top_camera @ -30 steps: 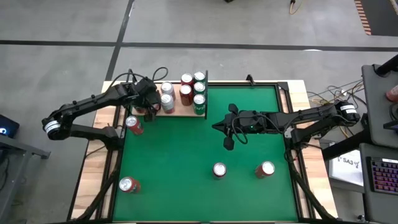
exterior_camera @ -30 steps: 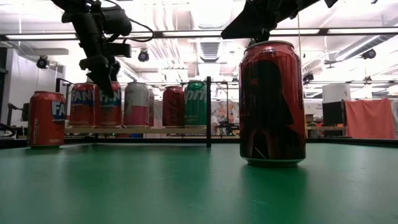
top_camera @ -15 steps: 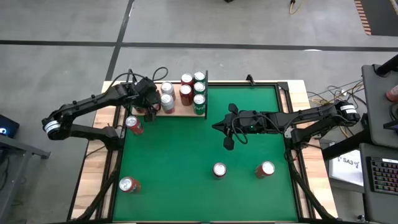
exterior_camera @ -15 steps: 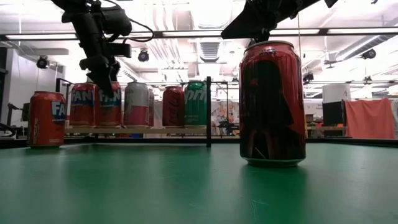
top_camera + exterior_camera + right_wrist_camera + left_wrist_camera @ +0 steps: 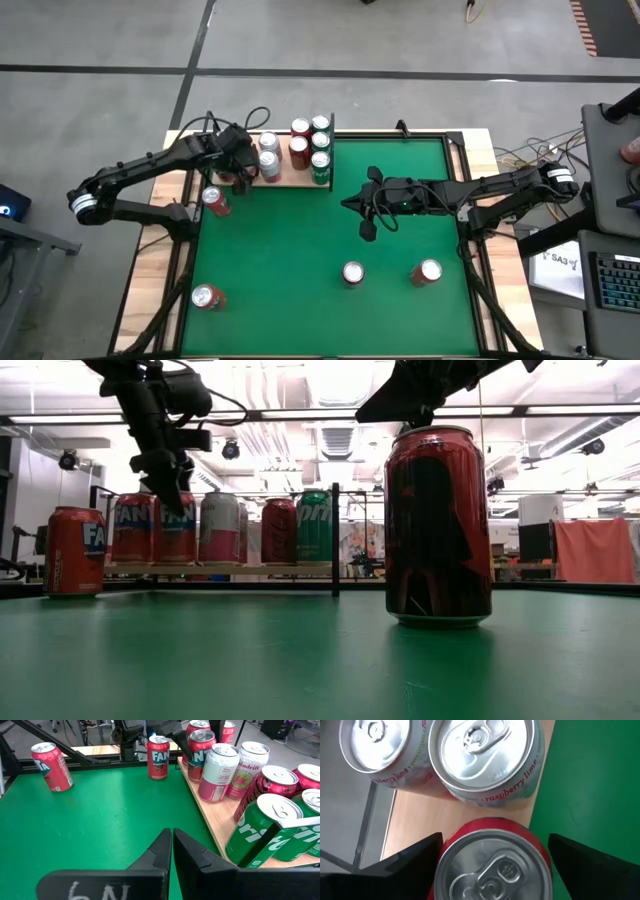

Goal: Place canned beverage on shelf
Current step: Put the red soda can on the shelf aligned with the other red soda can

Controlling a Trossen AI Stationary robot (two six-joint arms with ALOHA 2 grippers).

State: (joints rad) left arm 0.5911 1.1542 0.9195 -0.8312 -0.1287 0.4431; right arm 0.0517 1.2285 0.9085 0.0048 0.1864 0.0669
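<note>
So we see the left gripper (image 5: 240,176), upper left, fingers spread around the upright red can (image 5: 492,865) on the shelf (image 5: 292,181); right gripper (image 5: 352,204) shut, mid-table.

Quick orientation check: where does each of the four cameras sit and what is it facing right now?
High: overhead, straight down; both arms, shelf.
Low: table height, facing shelf cans; big red can close.
Left wrist: straight down on a red can, open left gripper around it.
Right wrist: angled down toward shelf; shut right gripper.
All show shelf cans.
</note>
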